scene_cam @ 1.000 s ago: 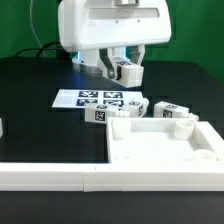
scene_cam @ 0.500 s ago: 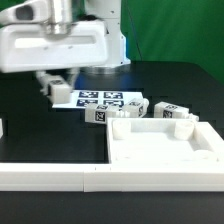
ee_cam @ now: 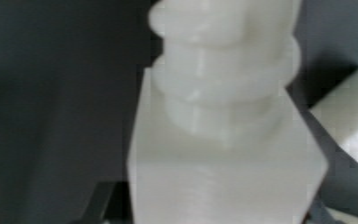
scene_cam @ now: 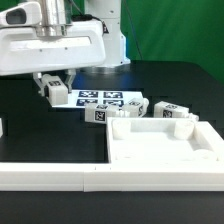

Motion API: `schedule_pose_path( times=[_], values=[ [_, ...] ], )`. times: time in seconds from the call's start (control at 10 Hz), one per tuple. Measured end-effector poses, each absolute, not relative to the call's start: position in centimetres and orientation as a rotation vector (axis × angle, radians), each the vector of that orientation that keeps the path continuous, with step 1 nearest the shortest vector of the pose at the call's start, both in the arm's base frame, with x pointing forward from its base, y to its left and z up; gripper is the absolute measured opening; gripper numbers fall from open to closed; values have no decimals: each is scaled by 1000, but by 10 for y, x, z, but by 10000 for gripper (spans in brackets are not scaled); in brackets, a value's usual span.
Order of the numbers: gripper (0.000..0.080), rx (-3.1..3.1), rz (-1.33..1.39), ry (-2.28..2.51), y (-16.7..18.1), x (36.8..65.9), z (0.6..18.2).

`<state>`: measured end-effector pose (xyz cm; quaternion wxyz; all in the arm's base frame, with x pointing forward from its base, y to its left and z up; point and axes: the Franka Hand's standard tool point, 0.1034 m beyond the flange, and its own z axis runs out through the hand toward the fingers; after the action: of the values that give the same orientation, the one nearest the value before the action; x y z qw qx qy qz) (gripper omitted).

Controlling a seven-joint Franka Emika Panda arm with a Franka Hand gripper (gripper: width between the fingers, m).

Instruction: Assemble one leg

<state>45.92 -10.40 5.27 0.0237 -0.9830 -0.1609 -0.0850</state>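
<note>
The black table (scene_cam: pixel 30 140) under my arm carries the marker board (scene_cam: pixel 100 98) lying flat toward the back. Just in front of the board, several loose legs (scene_cam: pixel 98 114) lie in a ragged row running off to the exterior view's right. Nearer the camera rests the large white panel (scene_cam: pixel 160 150) with its raised rim, and a long white rail (scene_cam: pixel 50 176) lies along the near side.

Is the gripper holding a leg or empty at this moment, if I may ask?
Holding: the gripper is shut on the leg, which sits in its grasp and fills the wrist view.
</note>
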Motion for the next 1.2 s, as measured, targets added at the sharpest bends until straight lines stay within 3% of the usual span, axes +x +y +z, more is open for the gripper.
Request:
schedule_pose_path(
  times=[0.2,0.3,0.5,0.9,1.2],
  values=[
    [278,-3046,-240,-228,-90,451,35],
    [278,-3038,-233,-137,-112,444,27],
    [278,-3075,-324,-293,-132,436,23],
    [278,-3069,-306,-235,-127,435,22],
    [278,-3067,-268,-148,-118,415,11]
  ],
)
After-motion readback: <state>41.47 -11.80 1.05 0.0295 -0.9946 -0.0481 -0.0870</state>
